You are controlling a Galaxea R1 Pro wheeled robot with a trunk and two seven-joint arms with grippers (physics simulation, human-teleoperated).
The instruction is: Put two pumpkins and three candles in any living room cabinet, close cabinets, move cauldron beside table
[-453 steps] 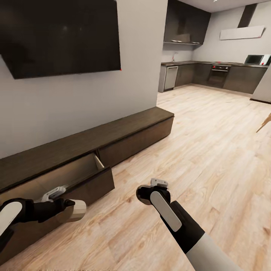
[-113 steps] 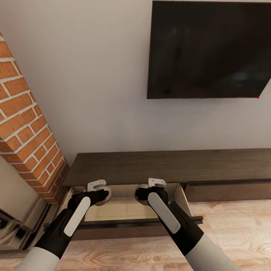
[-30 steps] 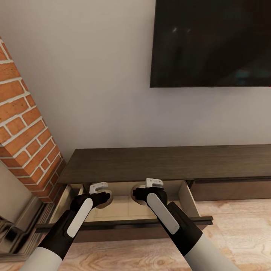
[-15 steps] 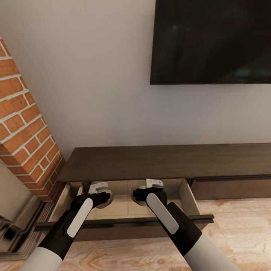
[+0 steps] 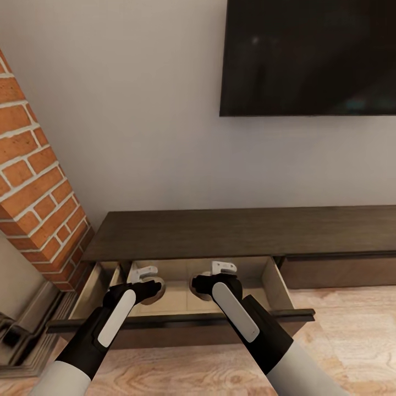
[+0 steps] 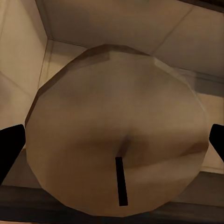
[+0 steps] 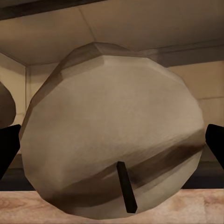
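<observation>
Unmoved arms, candles (image 6: 114, 135) above drawer (image 5: 278, 286).

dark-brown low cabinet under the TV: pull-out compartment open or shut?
Open. The long dark-brown wooden cabinet has its pull-out compartment drawn out over the floor, beige interior exposed, with both grippers holding beige candles above it.

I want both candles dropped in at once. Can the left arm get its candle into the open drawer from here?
Probably yes: the left claw holds its candle right over the pulled-out drawer of the cabinet, nothing visibly between.

A stubby beige candle (image 6: 116, 140) with a short dark wick sits between the left tool's (image 5: 149, 287) fingers. Another one (image 7: 112, 144) sits in the right tool (image 5: 202, 286). Both hang over the open drawer of the long dark-brown wooden cabinet (image 5: 242, 234).
</observation>
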